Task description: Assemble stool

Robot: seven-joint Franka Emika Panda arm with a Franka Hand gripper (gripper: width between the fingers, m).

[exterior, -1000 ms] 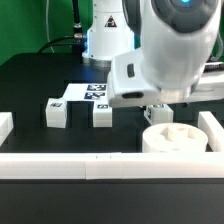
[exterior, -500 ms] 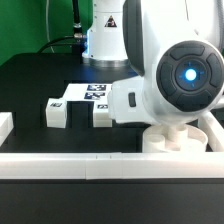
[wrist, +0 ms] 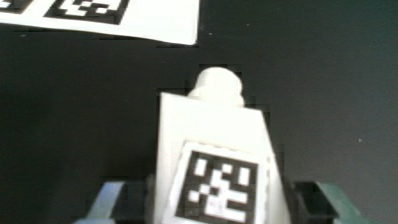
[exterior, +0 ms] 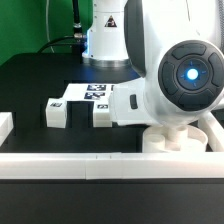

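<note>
Gripping one leg (wrist: 214, 150) | gripper (wrist: 221, 200) clamped narrow on its sides, peg end forward | seat disc (exterior: 172, 143) partly hidden behind arm; two spare legs (exterior: 57, 112) near marker board (exterior: 90, 93) | next: probably lift, align peg over socket.

I see one leg (exterior: 57, 112) beside another leg (exterior: 101, 116) on the surface (exterior: 30, 82), marker board (exterior: 95, 92) behind them, seat disc (exterior: 160, 145) toward the exterior view's right.

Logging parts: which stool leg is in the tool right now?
The tagged leg filling the wrist view, clamped between the tool's fingers with its peg pointing away. The other two legs sit loose on the table in the exterior view.
</note>
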